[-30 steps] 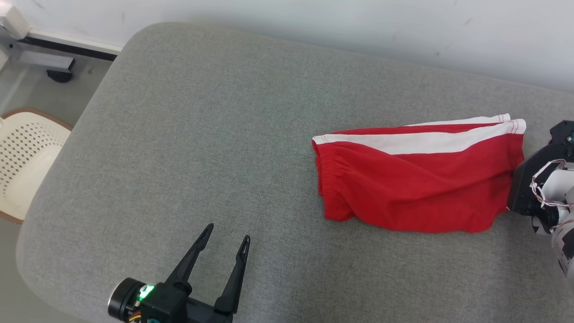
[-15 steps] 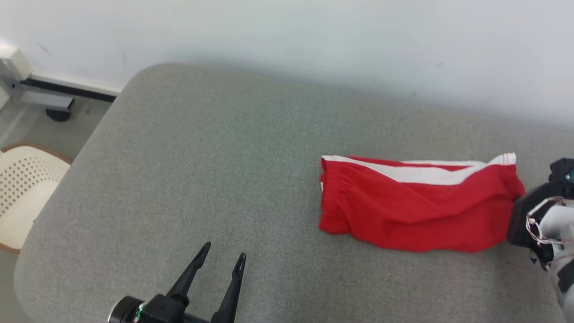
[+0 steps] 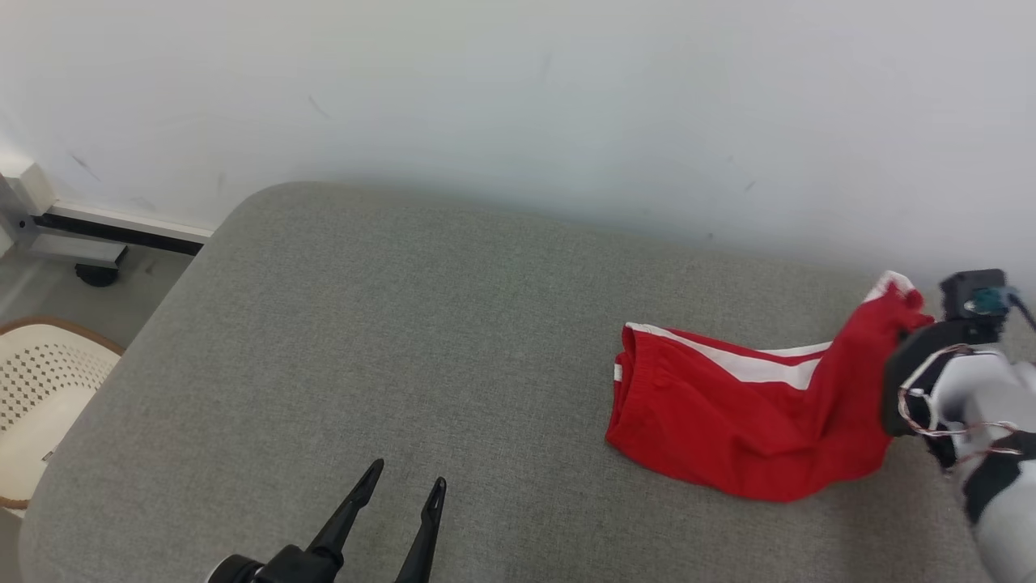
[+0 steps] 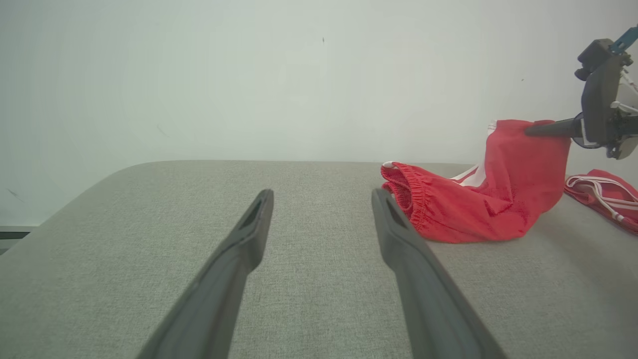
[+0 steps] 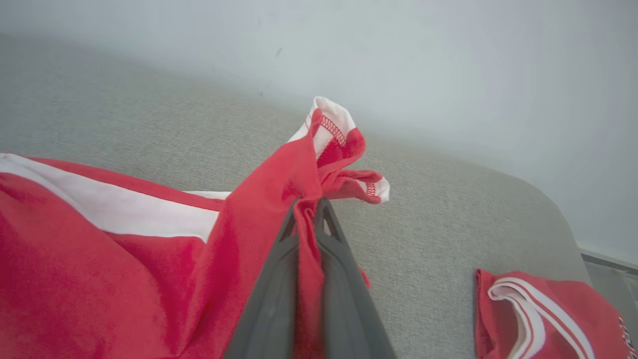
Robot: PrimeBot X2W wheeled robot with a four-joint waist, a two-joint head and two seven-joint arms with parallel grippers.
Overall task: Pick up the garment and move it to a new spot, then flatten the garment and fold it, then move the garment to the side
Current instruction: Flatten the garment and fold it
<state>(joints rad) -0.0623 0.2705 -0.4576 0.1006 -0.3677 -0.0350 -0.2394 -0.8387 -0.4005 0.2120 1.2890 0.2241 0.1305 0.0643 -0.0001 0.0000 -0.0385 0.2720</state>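
Note:
The garment is a pair of red shorts with white side stripes, lying at the right of the grey cushioned surface. Its leg end is lifted off the surface, pinched by my right gripper, which is shut on the red cloth. The elastic waistband still rests on the cushion. In the left wrist view the right gripper holds the raised end from the right. My left gripper hovers open and empty near the front edge, well left of the garment.
A second red garment with white trim lies to the right of the held one, near the cushion's right end. A white wall runs behind the cushion. A perforated cream laundry basket stands on the floor at the left.
The right gripper has lifted the shorts' leg end up off the cushion, and the cloth has bunched toward it. The head camera has tilted up. The left gripper stays open.

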